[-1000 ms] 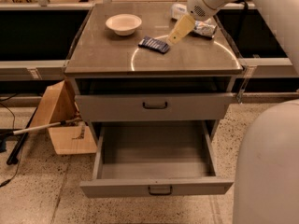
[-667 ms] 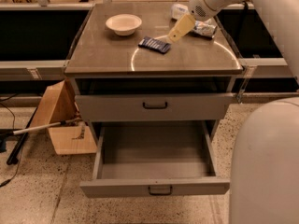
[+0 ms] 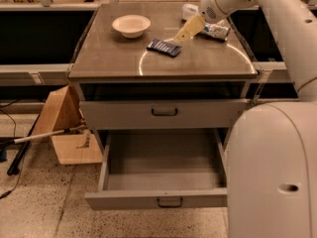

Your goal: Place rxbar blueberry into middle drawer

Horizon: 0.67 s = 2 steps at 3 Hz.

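A dark blue bar [image 3: 163,47] lies flat on the desk [image 3: 198,63], near the middle of the top and a little toward the front. Pale print is seen on its wrapper, but it is too small to be read. The gripper [image 3: 181,36] is held low over the desk, just beside the right end of the bar, and it points down and to the left. It does not touch the bar, and whether it is open or closed cannot be told.

A pale bowl [image 3: 131,25] stands to the left of the bar, apart from it; only its own pale inside is seen. Behind the gripper, at the back right of the desk, a crinkled clear bottle [image 3: 215,31] is lying, and its label cannot be read.

Under the desk top a grey drawer [image 3: 124,115] with a black handle is closed. Below it the middle drawer [image 3: 124,200] is pulled far out, and only its plain grey floor is seen inside. A small greyish loop handle is fixed at the centre of its front. The bar is well apart from this drawer.

A cardboard box [image 3: 59,113] leans on the floor at the left of the cabinet.
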### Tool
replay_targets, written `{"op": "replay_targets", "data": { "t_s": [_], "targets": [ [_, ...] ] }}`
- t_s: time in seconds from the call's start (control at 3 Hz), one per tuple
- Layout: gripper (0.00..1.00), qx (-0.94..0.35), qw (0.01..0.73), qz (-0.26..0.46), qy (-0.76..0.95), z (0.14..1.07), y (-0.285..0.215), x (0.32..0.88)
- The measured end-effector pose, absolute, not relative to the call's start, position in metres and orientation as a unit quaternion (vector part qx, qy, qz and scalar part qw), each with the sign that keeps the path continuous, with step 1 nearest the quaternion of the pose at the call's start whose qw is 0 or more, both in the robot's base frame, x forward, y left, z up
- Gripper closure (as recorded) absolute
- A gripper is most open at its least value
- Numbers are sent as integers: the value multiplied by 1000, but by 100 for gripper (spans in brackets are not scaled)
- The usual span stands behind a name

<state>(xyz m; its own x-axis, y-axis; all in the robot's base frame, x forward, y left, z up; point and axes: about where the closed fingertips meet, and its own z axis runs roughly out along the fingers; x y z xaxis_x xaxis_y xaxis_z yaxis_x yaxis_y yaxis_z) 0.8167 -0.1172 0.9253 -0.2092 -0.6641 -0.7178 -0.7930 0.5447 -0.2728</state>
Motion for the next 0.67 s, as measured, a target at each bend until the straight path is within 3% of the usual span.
{"op": "replay_targets", "data": {
  "t_s": [0.67],
  "targets": [
    [0,-476,397,130,774,896,-104,824]
  ]
}}
